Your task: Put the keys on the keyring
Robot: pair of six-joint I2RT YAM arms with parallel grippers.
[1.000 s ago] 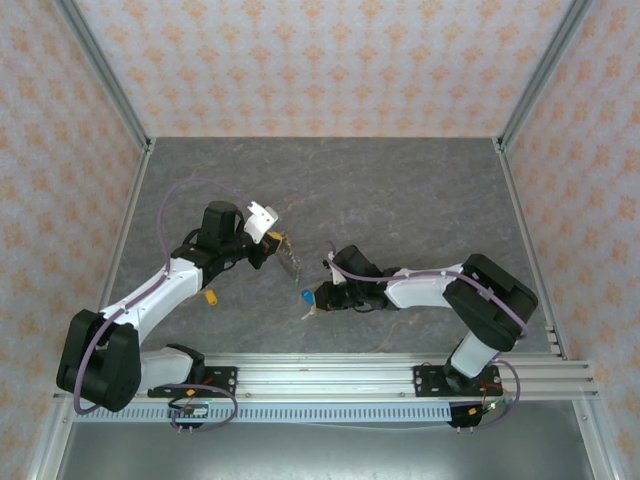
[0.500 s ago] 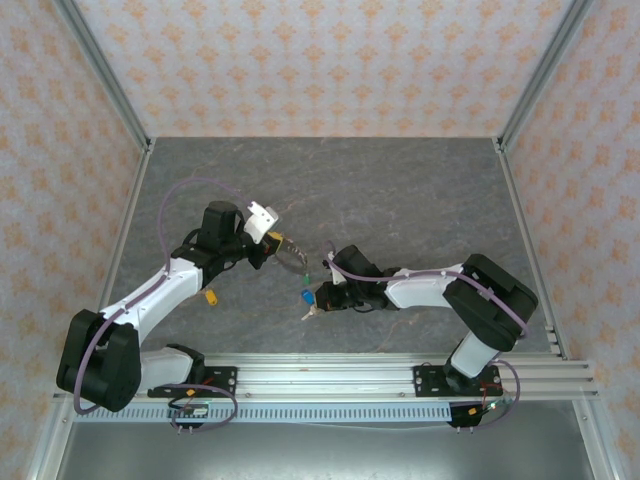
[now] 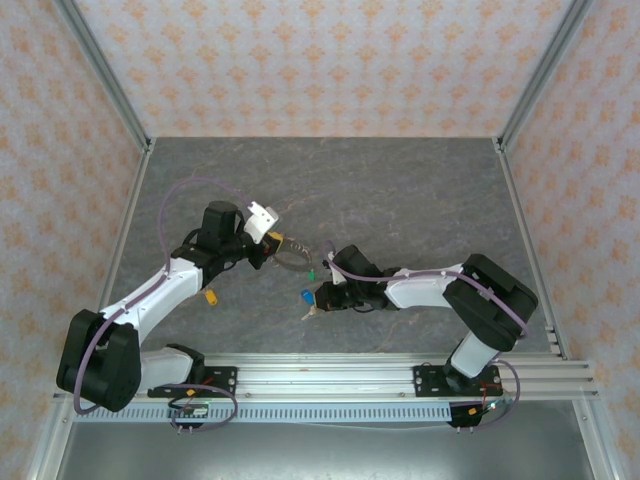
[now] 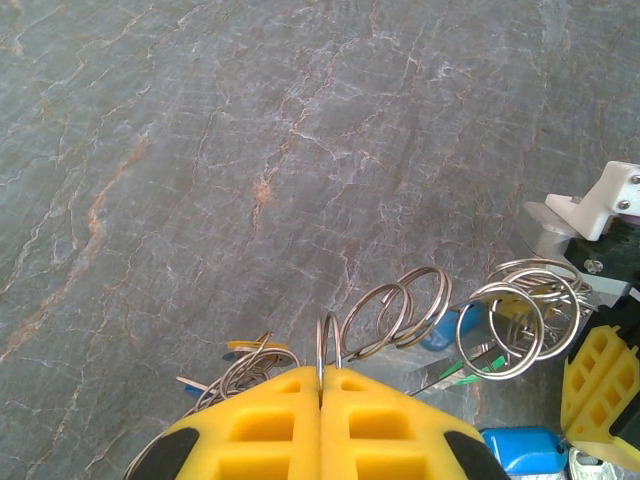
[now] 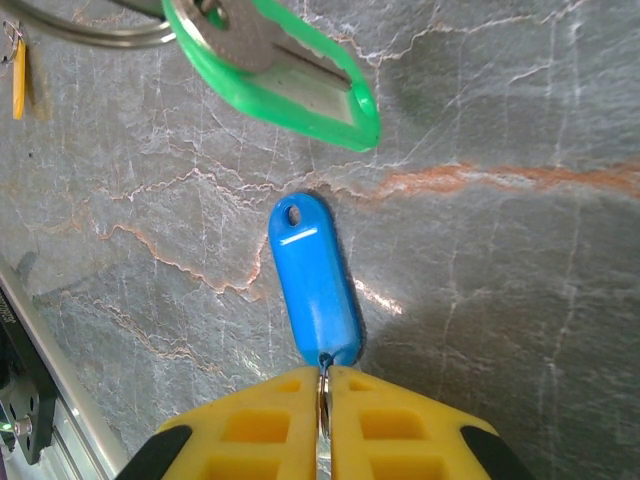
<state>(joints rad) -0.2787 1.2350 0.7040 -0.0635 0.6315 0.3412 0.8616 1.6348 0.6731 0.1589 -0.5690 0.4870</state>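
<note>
Grey, marbled stone covers the desk (image 3: 420,190), seen from above with my two arms reaching in from the near edge toward its middle. My left tool (image 3: 270,243) has its yellow fingers (image 4: 260,430) pressed together, pinching the thin wire of the keyring (image 3: 290,258). From the left wrist camera the keyring reads as a run of overlapping silvery wire loops fanning away to the right of that grip. A green-tagged key (image 5: 300,95) sits at the keyring's far end, toward my right arm. Its metal blade lies across the green tag, and I cannot tell whether it is threaded on. Just below it in the overhead view, my right tool (image 5: 322,378) is likewise pressed shut, nipping the small wire loop at the end of a blue-tagged key (image 5: 312,285). The blue tag sticks out beyond the fingertips, over the desk, close to the green tag but not touching it. A yellow-orange key (image 3: 211,297) lies alone on the desk beside my left forearm, well apart from the keyring.
</note>
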